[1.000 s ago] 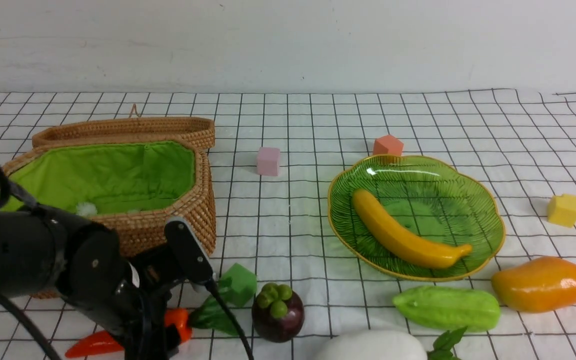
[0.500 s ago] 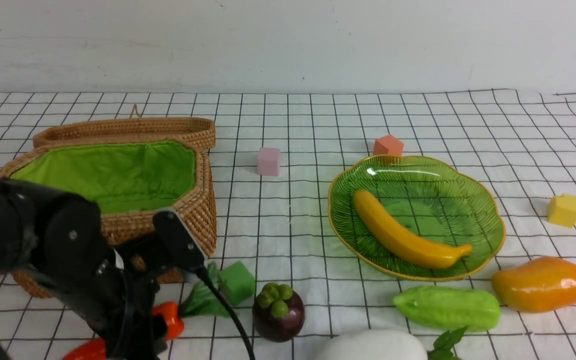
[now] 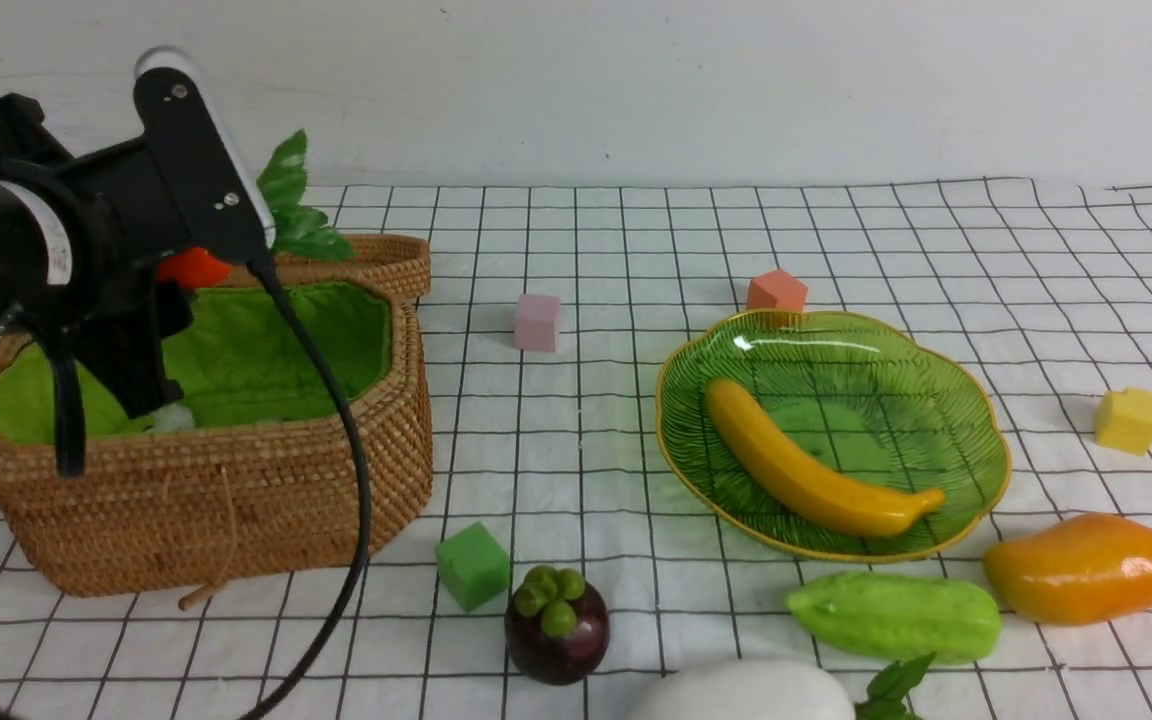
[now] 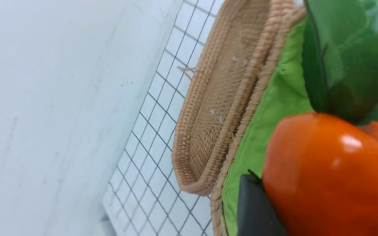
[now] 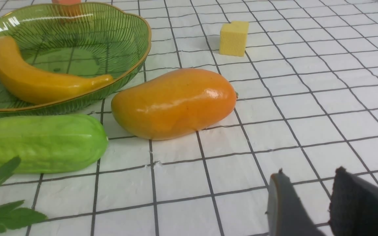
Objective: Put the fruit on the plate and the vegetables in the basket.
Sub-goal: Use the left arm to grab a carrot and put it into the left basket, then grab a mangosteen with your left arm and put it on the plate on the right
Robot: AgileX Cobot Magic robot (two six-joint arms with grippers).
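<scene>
Left gripper (image 3: 176, 282) clamps the carrot (image 4: 326, 177) above the open basket (image 3: 236, 490); the green lining (image 3: 266, 350) lies at 6 o'clock beneath it, its leaves pointing toward 2 o'clock; right gripper (image 5: 326, 203), jaws slightly apart and empty, hangs near the mango (image 5: 174, 101)

On my remote feed, the grid-cloth table (image 3: 636, 250) carries the basket (image 3: 236, 490) at left and the plate (image 3: 886, 380) at right. The pink cube (image 3: 537, 322) and orange cube (image 3: 776, 291) sit far, with the yellow cube (image 3: 1128, 420) at far right. The green cube (image 3: 474, 565), mangosteen (image 3: 556, 630), radish (image 3: 746, 692), gourd (image 3: 894, 616) and mango (image 3: 1083, 568) line the near side.
</scene>
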